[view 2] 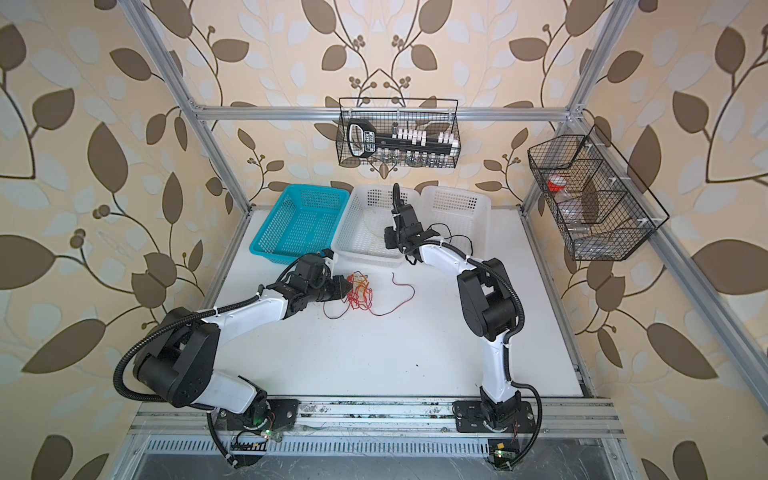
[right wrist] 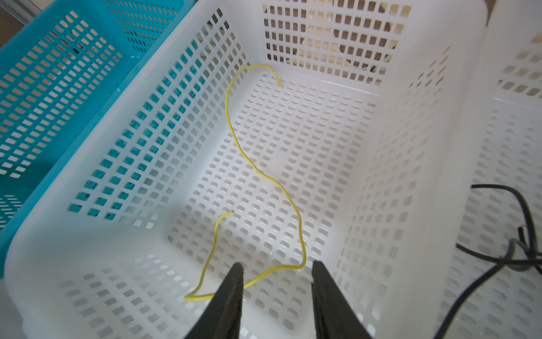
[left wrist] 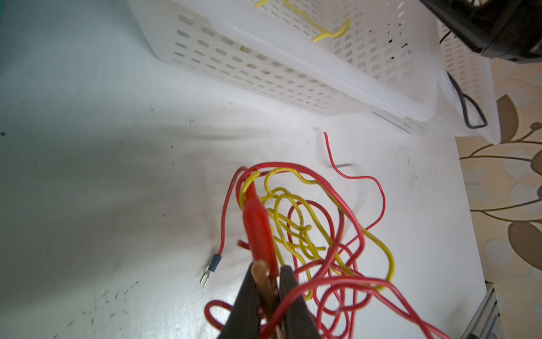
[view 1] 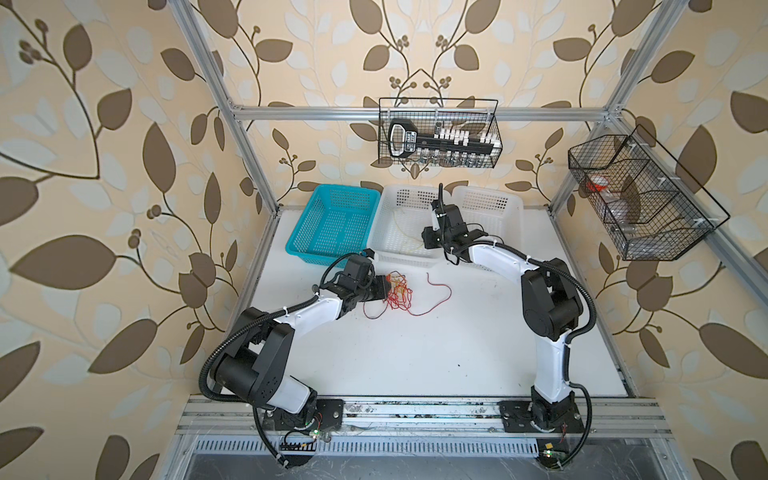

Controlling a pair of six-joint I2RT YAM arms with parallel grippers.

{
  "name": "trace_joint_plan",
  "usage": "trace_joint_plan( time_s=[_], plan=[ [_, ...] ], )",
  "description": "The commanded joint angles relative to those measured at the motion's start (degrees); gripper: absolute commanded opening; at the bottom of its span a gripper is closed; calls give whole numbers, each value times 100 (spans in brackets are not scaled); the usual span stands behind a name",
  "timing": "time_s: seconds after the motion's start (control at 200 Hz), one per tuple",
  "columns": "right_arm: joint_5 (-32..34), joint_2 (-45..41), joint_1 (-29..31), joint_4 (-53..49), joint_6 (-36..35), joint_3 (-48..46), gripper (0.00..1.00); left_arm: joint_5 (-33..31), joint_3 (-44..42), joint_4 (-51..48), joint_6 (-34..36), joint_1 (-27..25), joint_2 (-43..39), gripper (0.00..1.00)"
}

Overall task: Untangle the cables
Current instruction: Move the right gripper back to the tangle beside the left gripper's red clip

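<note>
- While your left gripper (left wrist: 269, 268) is clamped tight on the back end of a red clip (left wrist: 258, 223), the cables (view 1: 399, 293) sit in a messy pile right at its tip.
- That pile is red and yellow loops all mixed up. It lies on the white table (view 1: 415, 353), closer to the far edge than the near edge and a bit left of the middle. It is near the front of the baskets but not touching them.
- One red cable (left wrist: 363, 177) curls out of the pile toward the right edge of the table. Its bare end points at the baskets.
- Another red end, with a small blue sleeve and a metal fork (left wrist: 215, 259), lies flat on the table beside the pile.
- Your right gripper (right wrist: 277, 264) has its two fingers wide apart and is holding nothing. It hangs over the middle white basket (right wrist: 88, 264).
- One yellow cable (right wrist: 234, 132) lies loose on the floor of that basket, all by itself. It bends from the far wall to the near wall.
- A blue basket (view 1: 349, 196) stands at the far edge of the table, right beside the white one on its left.
</note>
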Motion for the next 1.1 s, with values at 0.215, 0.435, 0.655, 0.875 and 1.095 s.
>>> trace_joint_plan(
  time_s=[0.215, 0.435, 0.655, 0.875, 1.095],
  plan=[
    [-269, -986, 21, -128, -324, -689, 51, 206, 68, 262, 142, -54, 13, 0],
    [-794, -1977, 290, 332, -444, -1829, 47, 543, 71, 416, 298, -56, -35, 0],
    [-1434, -2748, 435, 640, -443, -2861, 44, 1213, 37, 678, 777, -90, -197, 0],
    [-1488, -3090, 544, 509, -435, -3198, 44, 1512, 139, 599, 1435, -254, -514, 0],
    [-1379, -3203, 546, 355, -414, -3203, 41, 1313, 77, 665, 2211, -480, -812, 0]
  ],
)
